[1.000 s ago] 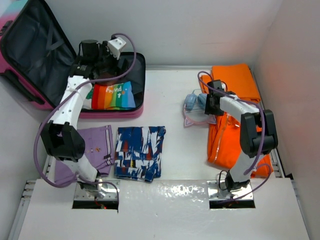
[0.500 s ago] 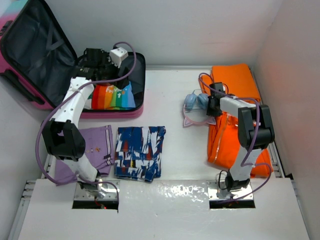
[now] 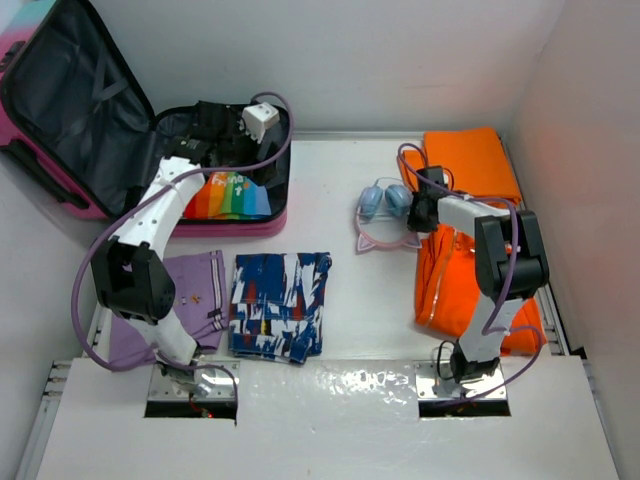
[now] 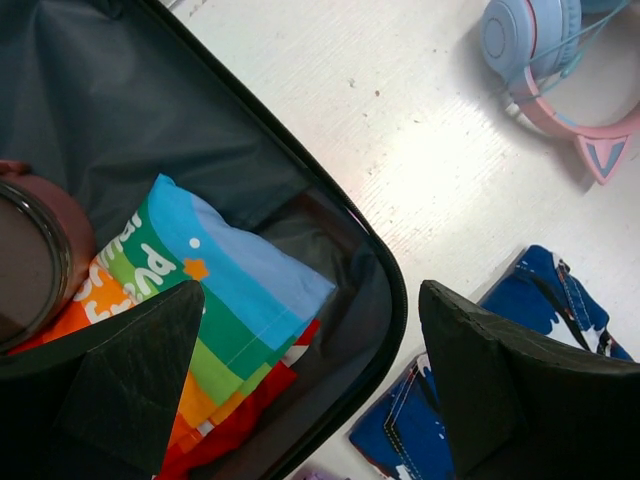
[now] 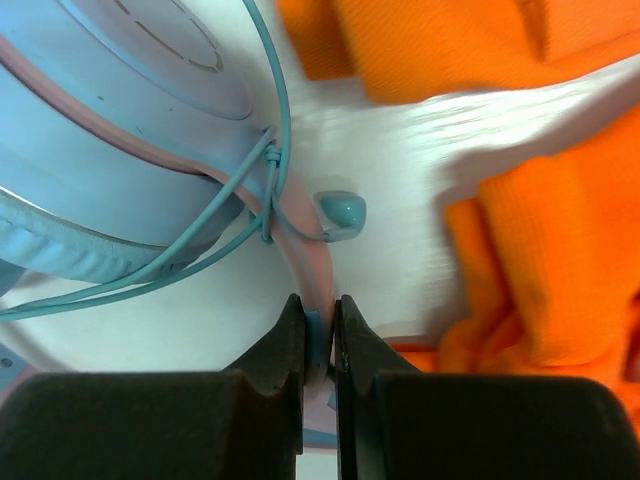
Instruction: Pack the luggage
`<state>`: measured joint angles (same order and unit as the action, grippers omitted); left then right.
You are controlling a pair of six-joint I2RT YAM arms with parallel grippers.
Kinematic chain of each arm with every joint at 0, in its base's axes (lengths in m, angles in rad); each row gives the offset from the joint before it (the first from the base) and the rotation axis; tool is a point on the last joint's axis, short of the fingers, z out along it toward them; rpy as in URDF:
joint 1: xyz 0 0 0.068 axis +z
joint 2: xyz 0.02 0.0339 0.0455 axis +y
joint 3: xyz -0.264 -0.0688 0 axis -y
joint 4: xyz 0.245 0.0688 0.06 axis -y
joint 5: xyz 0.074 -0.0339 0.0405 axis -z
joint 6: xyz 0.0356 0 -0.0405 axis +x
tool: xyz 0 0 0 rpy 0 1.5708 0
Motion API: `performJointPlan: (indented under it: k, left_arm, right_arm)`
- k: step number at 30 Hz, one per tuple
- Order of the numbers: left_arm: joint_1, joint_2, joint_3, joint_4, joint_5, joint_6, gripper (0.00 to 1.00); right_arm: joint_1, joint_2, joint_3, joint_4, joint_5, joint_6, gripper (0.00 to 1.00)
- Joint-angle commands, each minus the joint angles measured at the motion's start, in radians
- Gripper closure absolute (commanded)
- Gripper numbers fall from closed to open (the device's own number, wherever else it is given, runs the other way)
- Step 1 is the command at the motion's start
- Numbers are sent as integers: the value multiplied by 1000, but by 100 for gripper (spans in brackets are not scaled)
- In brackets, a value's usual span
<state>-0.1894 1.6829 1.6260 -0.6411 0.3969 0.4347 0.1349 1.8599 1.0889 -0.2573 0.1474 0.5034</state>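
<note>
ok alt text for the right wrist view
The right fingers pinch the pink band of blue headphones, seen close up. A teal cable crosses them, and orange cloth lies to the right on the white table.

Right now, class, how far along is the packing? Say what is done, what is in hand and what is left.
Done: a rainbow cloth lies in the open luggage. In hand: the right hand is shut on the headphones at the band; the left hand hovers open over the luggage. Left: the headphones, purple shorts, blue shorts and orange clothes lie on the table.
</note>
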Motion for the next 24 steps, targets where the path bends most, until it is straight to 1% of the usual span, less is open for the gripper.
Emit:
performJointPlan:
  k: [1,4,9,13,16,19,21,22,24]
  left_arm:
    - [1,-31,-12,20,2,-21,15]
    - [1,-28,-20,18,-7,-24,15]
    - [1,-37,-21,17,-13,-24,15]
    - [2,-40,-35,18,-42,-2,15]
    - [10,-37,-31,20,-53,-13,15]
    - [54,-35,-3,27,-43,-42,15]
    - [85,-35,14,40,-58,-74,15]
    - [128,-37,17,61,-67,-89,15]
    - [178,-37,14,80,-78,-140,15]
  right_arm:
    - [31,-83,-14,105,-57,110,100]
    - [57,-105,-7,119,-23,132,100]
    - [77,-120,20,144,-37,173,100]
    - [92,-125,65,116,-22,173,100]
    - [100,-130,100,89,-9,179,100]
    - [117,-148,134,81,1,191,100]
    - [144,-146,202,52,23,195,100]
    - [158,-145,230,41,32,193,100]
    - [201,-130,339,-12,66,196,100]
